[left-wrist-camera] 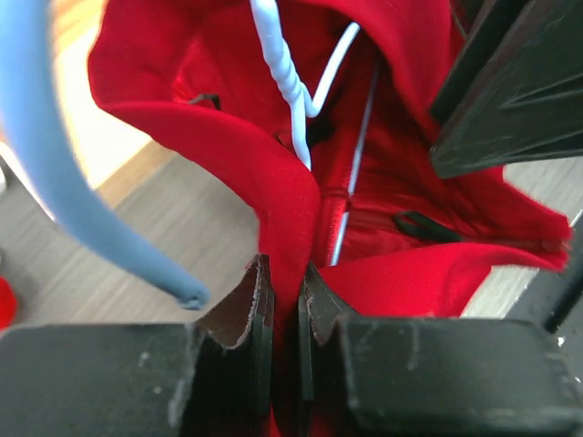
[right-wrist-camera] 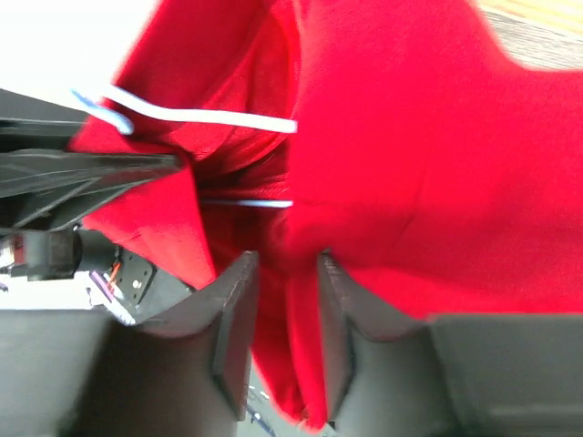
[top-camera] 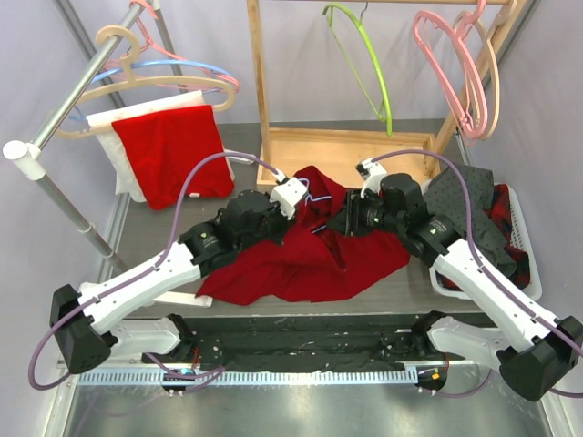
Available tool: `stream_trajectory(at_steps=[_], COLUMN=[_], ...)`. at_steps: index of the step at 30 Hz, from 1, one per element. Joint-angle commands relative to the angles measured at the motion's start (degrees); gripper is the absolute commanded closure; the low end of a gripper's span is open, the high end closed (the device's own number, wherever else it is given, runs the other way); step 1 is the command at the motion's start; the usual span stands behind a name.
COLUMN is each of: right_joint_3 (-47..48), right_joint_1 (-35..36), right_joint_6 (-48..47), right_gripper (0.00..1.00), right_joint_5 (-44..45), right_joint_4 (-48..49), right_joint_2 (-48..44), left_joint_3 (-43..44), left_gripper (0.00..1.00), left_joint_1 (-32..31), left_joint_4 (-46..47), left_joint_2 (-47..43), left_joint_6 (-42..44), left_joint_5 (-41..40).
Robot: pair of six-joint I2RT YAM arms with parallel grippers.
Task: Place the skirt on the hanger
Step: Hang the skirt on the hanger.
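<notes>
Pale lavender walls [top-camera: 36,55] closed in a grey wood-grain tabletop [top-camera: 150,232] under even light. A light wooden rack with a tray base [top-camera: 346,146] stood at the far edge. A silver metal rail [top-camera: 80,82] crossed the far-left corner, and a white plastic basket [top-camera: 531,273] sat at the right edge.

Paired arms, white shells over black joints
Left arm [top-camera: 137,287] and right arm [top-camera: 492,291]: white link covers, black joint housings, black bases. A lilac cable [top-camera: 189,182] arcs along each arm to a small white wrist module [top-camera: 290,193]. Left gripper [left-wrist-camera: 284,273]: black blocky body, fingers [left-wrist-camera: 255,319] with brownish pads frayed at the edges. Right gripper [right-wrist-camera: 284,264]: black angular fingers [right-wrist-camera: 232,328], matte faces, grey bevelled edges
</notes>
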Motion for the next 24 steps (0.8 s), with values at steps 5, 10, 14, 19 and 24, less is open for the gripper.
stream_trajectory(at_steps=[5, 10, 14, 19, 24], right_joint_3=[6.54, 7.96, 8.22, 9.8, 9.72], right_joint_1=[0.49, 0.49, 0.49, 0.49, 0.49], right_joint_6=[-6.99, -14.03, -20.97, -27.22, -30.03], right_gripper=[0.43, 0.42, 0.42, 0.43, 0.52], right_joint_5=[-14.36, -20.08, -23.69, -27.46, -27.56], right_joint_4=[2.42, 5.31, 6.55, 2.61, 0.66], right_joint_2=[-1.61, 1.99, 5.76, 10.17, 11.14], left_joint_3=[-6.41, -8.35, -8.53, -8.61, -9.23], left_gripper=[1.0, 1.0, 1.0, 1.0, 1.0], left_joint_1=[0.02, 0.02, 0.02, 0.02, 0.02], left_joint_4=[9.84, 10.37, 9.58, 8.26, 7.12], left_joint_2=[-5.62, -6.68, -7.29, -7.65, -8.61], left_joint_6=[-3.81, -4.34, -4.34, -4.17, -3.9], left_joint_5=[5.8, 10.8, 12.13, 12.48, 12.74])
